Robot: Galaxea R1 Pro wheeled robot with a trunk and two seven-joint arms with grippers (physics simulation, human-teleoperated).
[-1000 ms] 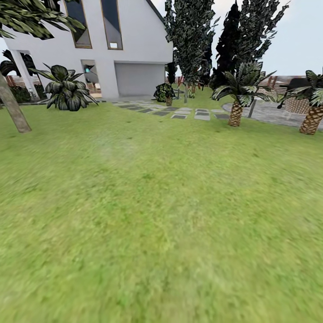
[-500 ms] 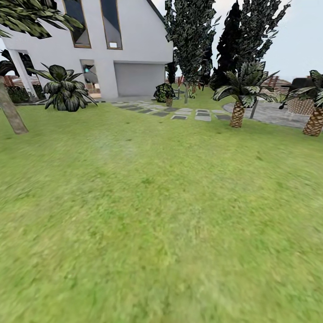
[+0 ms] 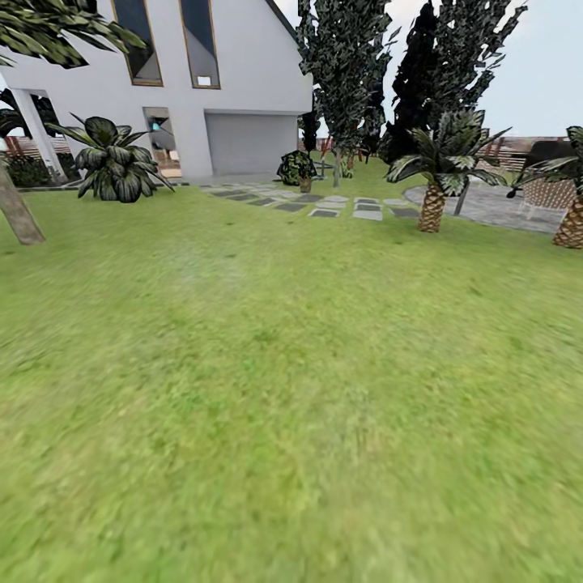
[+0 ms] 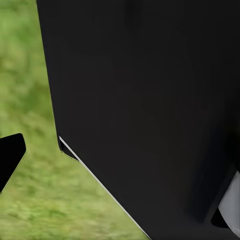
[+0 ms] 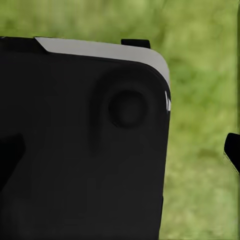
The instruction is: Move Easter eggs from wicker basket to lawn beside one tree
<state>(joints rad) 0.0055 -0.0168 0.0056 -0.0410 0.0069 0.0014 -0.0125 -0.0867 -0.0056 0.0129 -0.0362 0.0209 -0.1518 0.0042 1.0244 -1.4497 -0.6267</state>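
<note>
The lawn [image 3: 275, 380] spreads wide and green through the head view. A tree [image 3: 16, 212] with a leaning pale trunk stands at the lawn's far left, its jagged leaves hanging over the top corner. Taller dark trees [image 3: 344, 73] rise at the back by the house. The wicker basket and the Easter eggs are out of view. In the left wrist view a black fingertip [image 4: 10, 157] sits at the frame's edge over grass, so my left gripper [image 4: 120, 160] stands open. My right gripper [image 5: 120, 150] is open too, one fingertip [image 5: 232, 150] far out at the side.
A white house [image 3: 235, 81] closes the back. Grey paving slabs [image 3: 324, 202] run across before it. A round leafy bush [image 3: 113, 162] stands back left, and two short palms [image 3: 433, 206] [image 3: 571, 223] back right. Black robot body [image 4: 150, 100] blocks much of both wrist views.
The whole head view has crept forward a little: the left trunk slid toward the left edge and the palms toward the right. Nothing on the lawn itself moved.
</note>
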